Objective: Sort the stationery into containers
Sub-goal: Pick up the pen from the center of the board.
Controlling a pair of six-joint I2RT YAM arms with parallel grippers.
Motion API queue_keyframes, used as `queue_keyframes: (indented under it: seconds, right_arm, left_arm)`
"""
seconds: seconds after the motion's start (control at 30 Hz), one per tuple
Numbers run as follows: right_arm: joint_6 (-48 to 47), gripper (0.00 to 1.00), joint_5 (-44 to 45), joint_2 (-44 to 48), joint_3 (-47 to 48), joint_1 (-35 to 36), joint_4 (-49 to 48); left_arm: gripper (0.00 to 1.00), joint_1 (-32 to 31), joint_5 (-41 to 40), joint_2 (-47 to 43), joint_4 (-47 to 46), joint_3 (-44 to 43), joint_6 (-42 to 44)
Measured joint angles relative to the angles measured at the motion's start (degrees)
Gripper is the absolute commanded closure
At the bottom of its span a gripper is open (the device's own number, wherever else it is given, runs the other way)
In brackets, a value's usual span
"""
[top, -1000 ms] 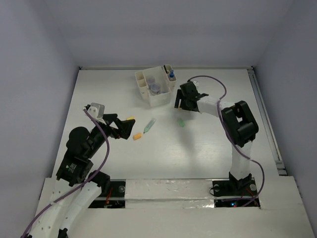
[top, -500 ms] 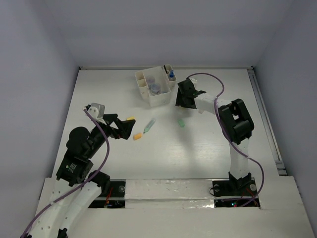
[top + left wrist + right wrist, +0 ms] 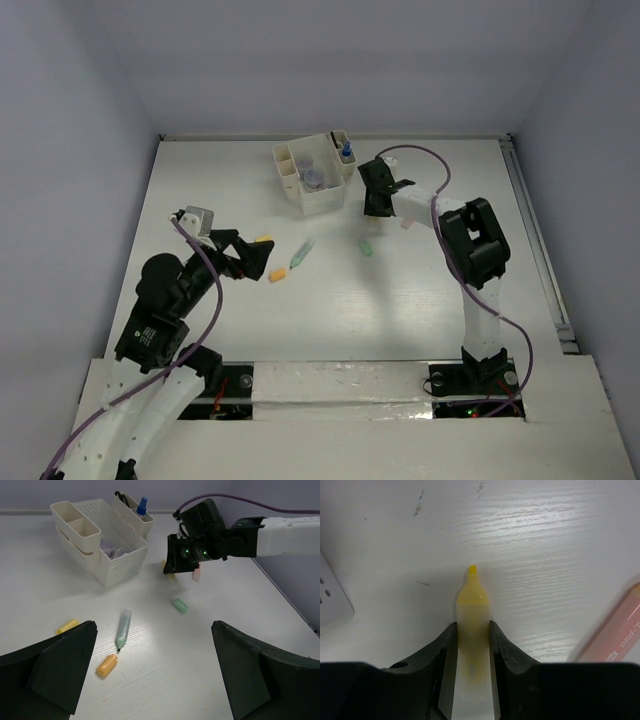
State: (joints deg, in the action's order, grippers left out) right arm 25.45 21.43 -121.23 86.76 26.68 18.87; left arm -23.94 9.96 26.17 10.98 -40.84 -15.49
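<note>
Just right of the organizer (image 3: 325,200), at the far middle of the table (image 3: 420,300), the right gripper (image 3: 472,630) is set astride the yellow highlighter (image 3: 472,605). Its two pads are pressed against the sides of the barrel, so the pen is taken to be clamped. The chisel tip is left bare ahead of the fingers. Whether the pen is already lifted off the surface cannot be told.

A pink pen (image 3: 615,630) is seen just beside it on the right, and a corner of the organizer close on the left. A straight rise is therefore judged best, so that neither neighbour is dragged or knocked. Because the barrel is held well back from the tip, some droop may be expected, and a firm squeeze should be confirmed before any swing. The pen is then probably best carried over a tall compartment, tipped toward upright, and released only once its lower end is inside the walls.

The left gripper (image 3: 245,256) is held wide apart and empty at the near left, close to the yellow block (image 3: 67,626) and orange block (image 3: 107,665). The green marker (image 3: 122,629) and green block (image 3: 179,605) are left lying in the middle.
</note>
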Motion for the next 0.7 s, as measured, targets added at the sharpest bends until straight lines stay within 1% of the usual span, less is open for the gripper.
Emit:
queue_keyframes:
  seconds: [0.03, 0.17, 0.27, 0.33, 0.43, 0.5, 0.57, 0.63, 0.7]
  right_arm:
    - [-0.09, 0.92, 0.00, 0.00, 0.00, 0.00, 0.00]
    - [-0.26, 0.97, -0.42, 0.04, 0.00, 0.00, -0.66]
    - [-0.42, 0.96, -1.09, 1.95, -1.97, 0.00, -4.09]
    - [-0.63, 0.96, -2.10, 6.71, -6.45, 0.20, -7.13]
    - [-0.79, 0.95, -2.78, 17.86, -13.33, 1.31, -10.75]
    - [-0.42, 0.95, -3.37, 25.11, -16.35, 3.43, -14.73]
    - [0.24, 0.94, -3.78, 30.82, -18.10, 7.41, -19.26]
    - [1.09, 0.94, -4.50, 33.86, -18.86, 11.87, -23.52]
    - [2.03, 0.93, -6.03, 34.51, -19.10, 16.04, -27.12]
  left_arm:
    - [0.01, 0.07, 0.15, 0.28, 0.00, 0.00, 0.02]
    - [0.01, 0.44, 1.57, 2.29, -0.02, 0.00, 0.04]
    - [0.01, 0.81, 2.95, 4.59, -0.02, 0.00, 0.02]
    - [0.01, 0.85, 3.78, 6.12, -0.02, 0.00, 0.02]
    - [0.01, 0.87, 5.97, 8.11, -0.31, 0.00, 0.00]
    - [0.03, 0.87, 7.85, 9.44, -0.96, 0.00, 0.02]
    - [0.04, 0.87, 9.99, 10.67, -1.97, 0.00, 0.00]
    - [0.05, 0.87, 11.45, 11.74, -2.62, 0.00, -0.02]
    - [0.06, 0.87, 12.76, 13.09, -3.32, 0.00, -0.04]
